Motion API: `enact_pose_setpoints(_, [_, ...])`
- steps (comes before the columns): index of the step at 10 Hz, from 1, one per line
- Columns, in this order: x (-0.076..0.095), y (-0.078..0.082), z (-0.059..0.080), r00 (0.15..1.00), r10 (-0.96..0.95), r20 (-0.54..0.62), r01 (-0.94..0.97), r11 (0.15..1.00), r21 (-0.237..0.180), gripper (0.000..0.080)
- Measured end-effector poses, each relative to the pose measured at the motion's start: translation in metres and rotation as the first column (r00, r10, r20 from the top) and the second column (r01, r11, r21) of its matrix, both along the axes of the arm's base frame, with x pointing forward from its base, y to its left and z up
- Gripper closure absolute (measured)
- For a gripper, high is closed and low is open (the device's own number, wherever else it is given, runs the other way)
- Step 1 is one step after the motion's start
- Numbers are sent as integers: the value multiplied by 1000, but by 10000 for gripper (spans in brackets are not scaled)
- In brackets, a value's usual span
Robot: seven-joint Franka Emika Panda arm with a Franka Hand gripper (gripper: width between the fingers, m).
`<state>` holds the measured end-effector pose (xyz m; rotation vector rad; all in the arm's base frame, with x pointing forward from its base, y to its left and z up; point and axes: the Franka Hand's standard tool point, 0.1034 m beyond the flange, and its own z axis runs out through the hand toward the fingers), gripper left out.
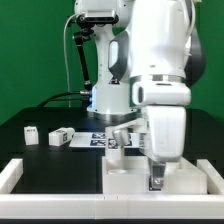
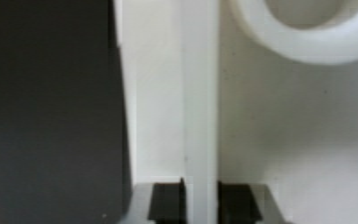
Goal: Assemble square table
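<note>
Hand (image 1: 157, 182): closed on slab's rim, tips down.
Risk: off-centre push could twist slab against frame (image 1: 15, 176).
Legs (image 1: 60, 135): far left on desk (image 1: 40, 152), well apart from slab.

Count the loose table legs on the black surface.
2: one leg near the exterior view's left edge, another just right of it. The arm may hide more.

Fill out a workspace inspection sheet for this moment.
Surface: black table, edged by a white rail frame.
Job's things: square tabletop lies flat inside the frame; a leg and a second leg lie loose on the exterior view's left.
Clutter: nothing seen; only the marker board.
Grippers: gripper shut on the tabletop's rim.
Cables: black cable beside the arm's base.
Surroundings: green backdrop.
</note>
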<state>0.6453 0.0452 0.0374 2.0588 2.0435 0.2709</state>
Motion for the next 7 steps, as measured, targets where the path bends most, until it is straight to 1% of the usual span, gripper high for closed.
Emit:
enact_pose_setpoints(2, [1,11,-7,1000,-9,-21,9,1000,0,726])
enact_pose_setpoints(4, [1,19,-8,1000,-13,-27,13,1000,0,724])
enact_pose_setpoints(5, [1,21,-7,1000,-12,-27,12,1000,-1,724])
enact_pose_setpoints(7, [1,19,-6,999,-17,-29,17,1000,-2,722])
